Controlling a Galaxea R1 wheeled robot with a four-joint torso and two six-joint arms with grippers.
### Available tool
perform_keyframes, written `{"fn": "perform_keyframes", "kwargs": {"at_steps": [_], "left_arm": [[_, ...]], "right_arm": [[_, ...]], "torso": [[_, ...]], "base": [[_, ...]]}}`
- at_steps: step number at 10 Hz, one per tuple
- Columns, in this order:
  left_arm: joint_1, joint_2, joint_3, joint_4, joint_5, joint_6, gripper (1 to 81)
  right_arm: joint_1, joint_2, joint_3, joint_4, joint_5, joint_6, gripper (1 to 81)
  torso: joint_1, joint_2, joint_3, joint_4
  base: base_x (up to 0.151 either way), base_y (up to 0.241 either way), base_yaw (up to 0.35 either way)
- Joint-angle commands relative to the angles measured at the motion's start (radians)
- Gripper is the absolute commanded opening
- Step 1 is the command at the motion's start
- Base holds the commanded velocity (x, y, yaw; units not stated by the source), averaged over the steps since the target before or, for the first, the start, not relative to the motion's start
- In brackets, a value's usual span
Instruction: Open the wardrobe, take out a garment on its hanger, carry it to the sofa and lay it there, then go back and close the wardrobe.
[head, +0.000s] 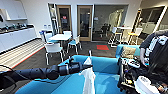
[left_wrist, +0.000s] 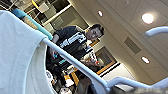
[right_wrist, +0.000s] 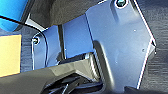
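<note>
Garment (head: 88, 78) on its hanger (head: 88, 60) is held out over the blue sofa (head: 105, 65) by the left gripper (head: 86, 66), its jaws closed on the hanger. Whether the right jaws are open cannot be told.

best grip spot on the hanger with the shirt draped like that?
Probably the hanger at its bare neck, just below the hook. The T-shirt hangs limp over both shoulders above the sofa, so only the top stays clear; come in level from the side, as the left gripper does.
</note>
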Motion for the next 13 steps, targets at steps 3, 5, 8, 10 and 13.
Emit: {"fn": "perform_keyframes", "kwargs": {"at_steps": [3,5,8,10,13], "left_arm": [[-0.150,0.092,-0.057,0.022,-0.028,0.004,1.0],[-0.152,0.144,-0.121,0.012,-0.028,0.002,1.0],[-0.176,0.238,-0.210,0.005,-0.029,0.001,1.0],[-0.212,0.304,-0.253,-0.006,-0.036,0.001,1.0],[-0.249,0.399,-0.377,-0.029,-0.029,0.001,1.0]], "right_arm": [[0.040,-0.001,0.003,-0.007,-0.044,-0.003,81.1],[0.043,0.000,0.003,-0.007,-0.044,-0.003,81.1],[0.045,0.000,0.003,-0.006,-0.044,-0.003,81.1],[0.045,0.000,0.003,-0.006,-0.044,-0.003,81.1],[0.045,0.000,0.003,-0.006,-0.044,-0.003,81.1]], "torso": [[-0.001,0.000,-0.145,0.000],[0.000,0.000,-0.208,0.000],[0.001,0.001,-0.193,0.000],[0.001,0.001,-0.202,0.000],[0.001,0.001,-0.201,0.000]], "base": [[0.000,0.000,0.000],[0.000,0.000,0.000],[0.000,0.000,0.000],[0.000,0.000,0.000],[0.000,0.000,0.000]]}}
